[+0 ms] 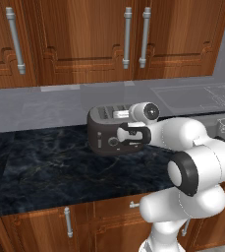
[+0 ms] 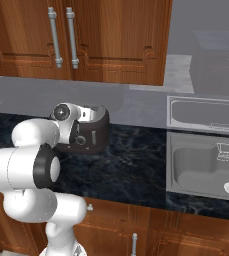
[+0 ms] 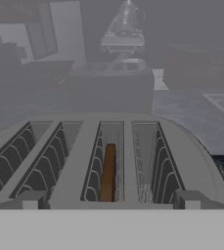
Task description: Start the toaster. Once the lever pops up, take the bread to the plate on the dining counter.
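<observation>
**Here, the open gripper hangs over the toaster slots**

Here, in the left base view, the toaster (image 1: pixel 106 132) sits on the black marbled counter (image 1: pixel 50 167) close to the grey backsplash, under the wooden wall cabinets (image 1: pixel 84 39). The white arm reaches in from the lower right, and its wrist and hand cover the toaster's right half. A round knob and a pale slider show on the dark front to the left of the hand. The fingers themselves are hidden behind the hand here.

In the right base view, the toaster (image 2: pixel 93 131) stands on the same counter, with the arm's hand pressed in over its left part. A round knob shows on the dark side facing the camera. To the right, well apart from the toaster, a grey sink (image 2: pixel 201 167) is set into the counter.

In the hand view, the camera looks down on the toaster's pale top (image 3: pixel 128 161) and its four slots. The bread (image 3: pixel 108 173) stands upright in the third slot from the left, a thin brown slice set low between the wire guides. The gripper (image 3: pixel 108 199) has its two finger tips (image 3: pixel 31 199) set wide, one at each lower side of the top, holding nothing.
</observation>
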